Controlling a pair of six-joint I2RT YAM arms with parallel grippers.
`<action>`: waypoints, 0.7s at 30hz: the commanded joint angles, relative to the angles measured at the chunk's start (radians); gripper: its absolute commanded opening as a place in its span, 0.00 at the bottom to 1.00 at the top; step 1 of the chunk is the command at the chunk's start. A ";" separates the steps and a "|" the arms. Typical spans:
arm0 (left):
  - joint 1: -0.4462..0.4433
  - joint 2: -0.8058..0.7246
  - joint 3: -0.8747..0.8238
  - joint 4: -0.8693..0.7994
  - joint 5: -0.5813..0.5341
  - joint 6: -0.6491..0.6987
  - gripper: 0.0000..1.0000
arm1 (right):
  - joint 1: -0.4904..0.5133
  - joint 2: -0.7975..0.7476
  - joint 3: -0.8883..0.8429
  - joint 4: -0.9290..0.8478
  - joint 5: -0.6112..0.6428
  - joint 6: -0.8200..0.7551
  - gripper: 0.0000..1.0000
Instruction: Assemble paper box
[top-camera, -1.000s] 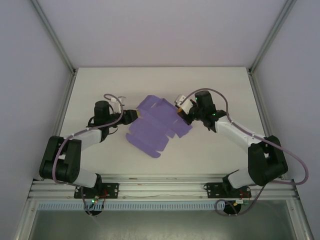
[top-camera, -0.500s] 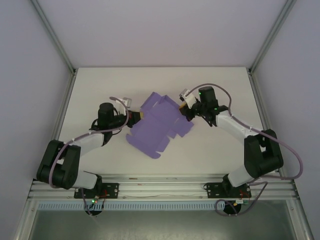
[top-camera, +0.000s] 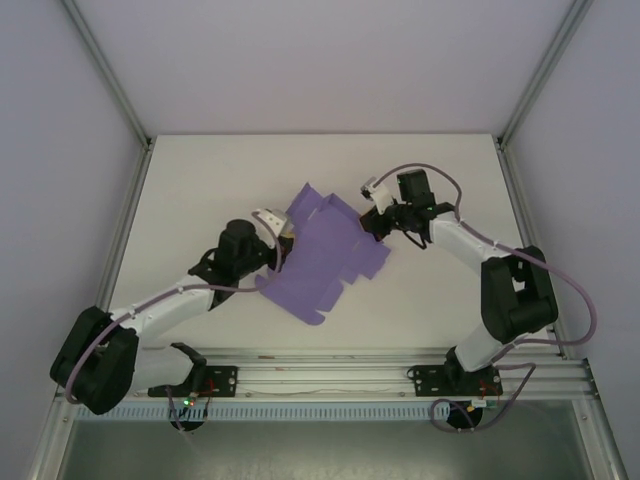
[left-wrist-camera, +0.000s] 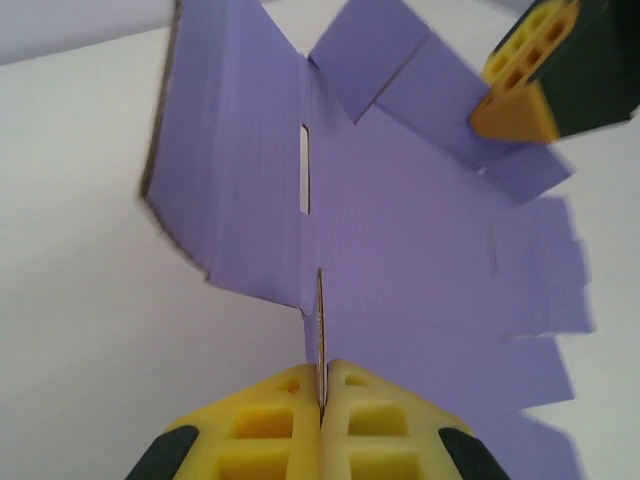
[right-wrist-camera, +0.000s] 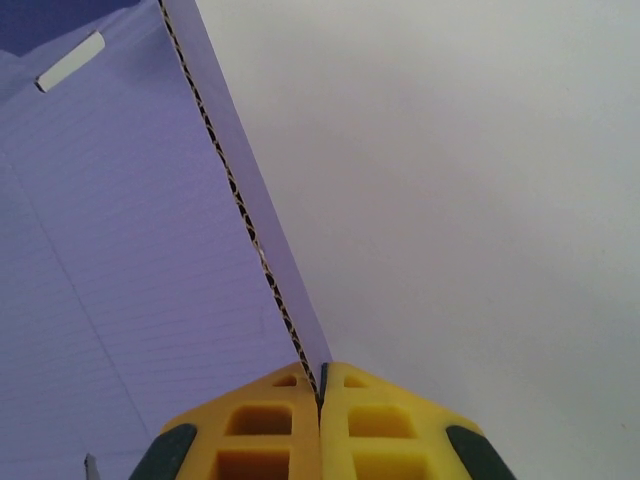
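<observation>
The paper box (top-camera: 322, 258) is a purple die-cut card blank with flaps and slots, held up above the middle of the white table (top-camera: 200, 180) by both grippers. My left gripper (top-camera: 283, 238) is shut on its left edge. In the left wrist view the yellow fingertips (left-wrist-camera: 322, 385) pinch a thin flap that stands on edge, and the rest of the blank (left-wrist-camera: 400, 250) spreads beyond. My right gripper (top-camera: 372, 222) is shut on the blank's right edge. In the right wrist view its tips (right-wrist-camera: 320, 385) clamp the corrugated edge of the card (right-wrist-camera: 120, 250).
White enclosure walls and metal frame posts (top-camera: 110, 75) stand around the table. The aluminium rail (top-camera: 320, 375) carrying both arm bases runs along the near edge. The right gripper's yellow finger (left-wrist-camera: 515, 85) shows at the top right of the left wrist view.
My left arm has swung forward and to the right, and its gripper has shut on the blank's left flap. The blank has turned slightly. The right gripper has stayed shut on its edge.
</observation>
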 joint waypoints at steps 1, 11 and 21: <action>-0.063 0.052 0.061 -0.073 -0.179 0.107 0.00 | 0.006 -0.055 0.026 -0.012 -0.036 0.030 0.00; -0.295 0.315 0.230 -0.095 -0.513 0.283 0.00 | 0.069 -0.110 0.020 -0.033 0.089 0.034 0.00; -0.368 0.556 0.395 -0.195 -0.611 0.296 0.05 | 0.085 -0.123 -0.007 -0.060 0.142 -0.006 0.00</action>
